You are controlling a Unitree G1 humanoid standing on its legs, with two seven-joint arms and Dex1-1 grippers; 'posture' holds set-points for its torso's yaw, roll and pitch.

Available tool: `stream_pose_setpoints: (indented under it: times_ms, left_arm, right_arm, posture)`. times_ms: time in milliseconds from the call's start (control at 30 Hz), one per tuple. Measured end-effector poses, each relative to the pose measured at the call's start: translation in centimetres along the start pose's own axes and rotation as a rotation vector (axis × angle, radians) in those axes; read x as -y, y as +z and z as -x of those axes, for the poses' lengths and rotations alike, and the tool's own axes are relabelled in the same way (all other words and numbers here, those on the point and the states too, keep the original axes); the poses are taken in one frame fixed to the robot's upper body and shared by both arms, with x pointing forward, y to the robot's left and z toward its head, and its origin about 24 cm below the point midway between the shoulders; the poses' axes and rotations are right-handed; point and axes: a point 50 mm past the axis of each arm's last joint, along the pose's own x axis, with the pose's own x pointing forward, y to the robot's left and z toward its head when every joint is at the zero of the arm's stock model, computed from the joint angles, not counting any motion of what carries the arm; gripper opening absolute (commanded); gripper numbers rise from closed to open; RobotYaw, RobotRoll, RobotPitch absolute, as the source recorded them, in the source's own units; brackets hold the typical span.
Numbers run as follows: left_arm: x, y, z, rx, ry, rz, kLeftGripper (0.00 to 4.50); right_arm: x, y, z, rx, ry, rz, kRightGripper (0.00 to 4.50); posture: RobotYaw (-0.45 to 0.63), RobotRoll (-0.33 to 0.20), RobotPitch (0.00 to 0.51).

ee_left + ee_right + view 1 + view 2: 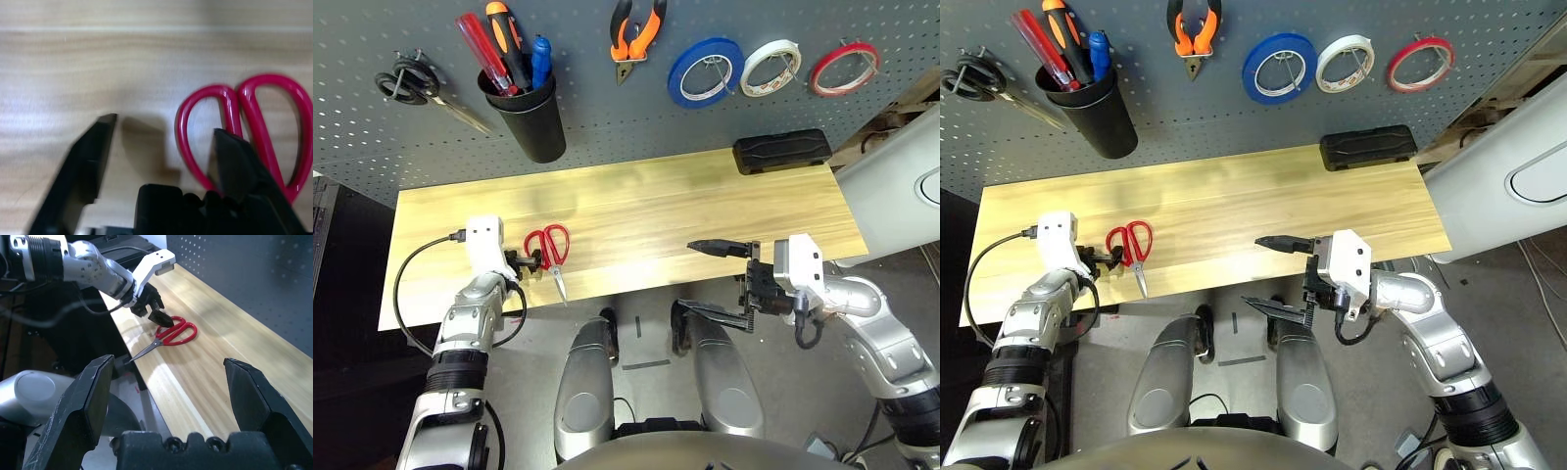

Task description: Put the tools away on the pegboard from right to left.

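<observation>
From the head camera, a light wooden table (636,211) stands against a dark grey pegboard (607,108). On the pegboard, from the robot's right to left, hang a thin red tape ring (844,69), a white tape roll (771,67), a blue tape roll (705,72) and orange-and-black-handled pliers (636,34). Further left, a black cup (527,117) holds a red-handled screwdriver (481,51) among other tools, and black-handled scissors (416,88) hang at the far left. A black case (782,151) lies at the table's back right. The red-handled scissors (550,253) lie flat near the front left edge, loops toward the pegboard, blades pointing to the edge. The left gripper (525,262) sits low at the table, just beside the scissor loops, its jaws apart and holding nothing. The right gripper (717,279) hangs at the table's front edge, well apart from the scissors, jaws spread wide and empty.

In the left wrist view, the left gripper's two black fingers (88,166) stand apart over the wood; one finger overlaps a red loop of the scissors, but whether it touches cannot be told.

In the right wrist view, the right gripper's fingers (85,401) are wide apart, and beyond them the left gripper hovers at the scissors' loops.
</observation>
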Motion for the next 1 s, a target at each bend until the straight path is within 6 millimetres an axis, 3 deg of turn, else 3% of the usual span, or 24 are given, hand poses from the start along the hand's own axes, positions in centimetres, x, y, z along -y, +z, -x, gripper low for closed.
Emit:
stream_pose_setpoints:
  times_ms: [200, 300, 600, 1000]
  left_arm:
    - [0.3, -0.1, 0.0, 0.006, -0.015, 0.013, 0.92]
    - [0.1, -0.2, 0.2, 0.007, -0.006, 0.020, 0.01]
    - [-0.3, 1.6, 1.4, 0.099, 0.006, 0.030, 0.01]
    - [-2.6, 4.9, 6.3, 0.271, 0.050, 0.039, 0.01]
  right_arm:
    - [0.4, 0.3, -0.2, 0.004, -0.001, 0.012, 4.50]
    - [0.9, 0.4, -0.3, 0.013, 0.001, 0.025, 4.50]
    - [2.4, 0.2, -0.7, 0.035, 0.013, 0.039, 4.50]
    - [4.7, -0.1, -0.6, 0.064, 0.045, 0.054, 4.50]
  posture:
    - [-0.14, 0.000, 0.360]
    - [-0.11, 0.000, 0.349]
    - [-0.03, 0.000, 0.317]
    - [0.09, 0.000, 0.233]
